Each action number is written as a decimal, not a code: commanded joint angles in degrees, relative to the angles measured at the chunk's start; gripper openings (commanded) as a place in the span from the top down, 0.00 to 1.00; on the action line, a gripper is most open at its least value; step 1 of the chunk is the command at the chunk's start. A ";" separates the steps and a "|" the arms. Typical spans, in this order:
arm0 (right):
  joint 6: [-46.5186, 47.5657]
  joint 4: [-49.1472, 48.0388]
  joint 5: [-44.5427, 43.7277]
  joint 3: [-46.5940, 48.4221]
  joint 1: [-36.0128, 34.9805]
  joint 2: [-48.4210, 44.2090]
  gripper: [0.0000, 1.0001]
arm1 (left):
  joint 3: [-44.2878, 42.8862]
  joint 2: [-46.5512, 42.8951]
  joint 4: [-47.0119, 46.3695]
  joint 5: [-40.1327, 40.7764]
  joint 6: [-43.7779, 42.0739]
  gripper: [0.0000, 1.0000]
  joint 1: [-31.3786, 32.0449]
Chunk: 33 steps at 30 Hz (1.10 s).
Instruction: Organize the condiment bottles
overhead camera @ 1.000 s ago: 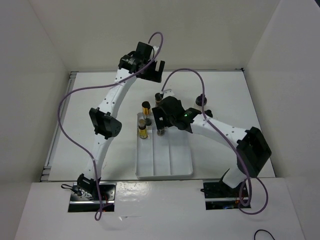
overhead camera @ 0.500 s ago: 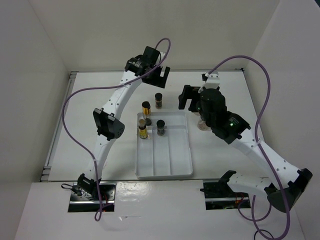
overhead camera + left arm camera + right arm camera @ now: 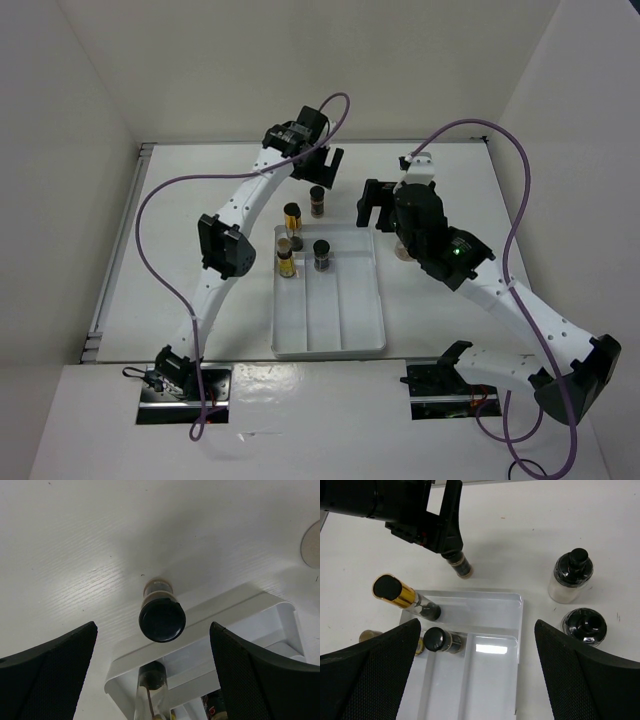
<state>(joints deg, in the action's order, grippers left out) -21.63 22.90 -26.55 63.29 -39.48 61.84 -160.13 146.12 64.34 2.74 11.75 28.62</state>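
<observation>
My left gripper point(image 3: 322, 176) is open and hangs just above a short dark brown bottle point(image 3: 317, 201) that stands on the table behind the white tray point(image 3: 360, 345). In the left wrist view its black cap point(image 3: 162, 620) lies between my spread fingers point(image 3: 50, 670). The second dark brown bottle point(image 3: 440, 639) stands in the tray's middle lane. One slim yellow bottle point(image 3: 400, 594) stands at the tray's far left corner, the other point(image 3: 287, 263) in the left lane. Two round clear bottles point(image 3: 570, 575) point(image 3: 583, 626) stand right of the tray. My right gripper point(image 3: 366, 203) is open and empty above the tray's far right corner.
White walls close in the table on the left, back and right. The right arm's forearm point(image 3: 500, 295) reaches over the table to the right of the tray and hides most of the round bottles from above. The tray's right lane point(image 3: 490, 690) holds nothing.
My right gripper has moved away from the dark bottle in the tray and swung up and back to the right. My left gripper has moved right and down, over the other dark bottle.
</observation>
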 commanded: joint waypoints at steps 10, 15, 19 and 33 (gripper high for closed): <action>-0.17 -1.89 -1.14 -0.53 1.86 0.90 0.01 | -3.51 4.43 0.44 0.42 -1.29 0.01 0.38; -0.17 -1.89 -1.14 -1.05 2.39 0.91 0.01 | -4.57 5.75 0.44 1.04 -1.29 0.01 0.91; 0.36 -1.89 -0.62 -1.06 3.01 0.91 0.01 | -4.57 5.75 0.44 1.04 -1.29 0.05 0.91; 0.89 -2.94 0.00 -2.11 4.06 0.38 0.01 | -1.76 5.75 0.97 2.18 -1.29 0.26 1.44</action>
<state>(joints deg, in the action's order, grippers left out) -21.30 22.63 -26.13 61.80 -35.77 62.83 -162.41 151.44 64.82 4.27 10.79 29.74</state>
